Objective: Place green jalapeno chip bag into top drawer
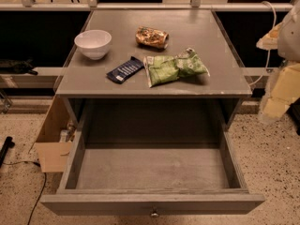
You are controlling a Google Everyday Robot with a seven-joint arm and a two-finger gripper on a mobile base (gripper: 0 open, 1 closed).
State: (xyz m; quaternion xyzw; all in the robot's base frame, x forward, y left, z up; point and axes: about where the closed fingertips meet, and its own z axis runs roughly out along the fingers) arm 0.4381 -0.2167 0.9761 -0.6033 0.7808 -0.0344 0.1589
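The green jalapeno chip bag (174, 67) lies flat on the grey cabinet top (206, 36), near its front edge, right of centre. The top drawer (152, 203) is pulled far out below it, with its round metal knob (153, 214) at the bottom of the view. Only bare grey floor shows inside the drawer. My gripper (281, 90) is a pale, blurred shape at the right edge, beside and above the drawer's right wall, well apart from the bag.
A white bowl (93, 43) stands at the top's left. An orange-brown can lies behind the green bag, and a flat dark-blue packet (124, 70) to its left. A cardboard box (52, 144) and a cable (37, 191) are on the floor at left.
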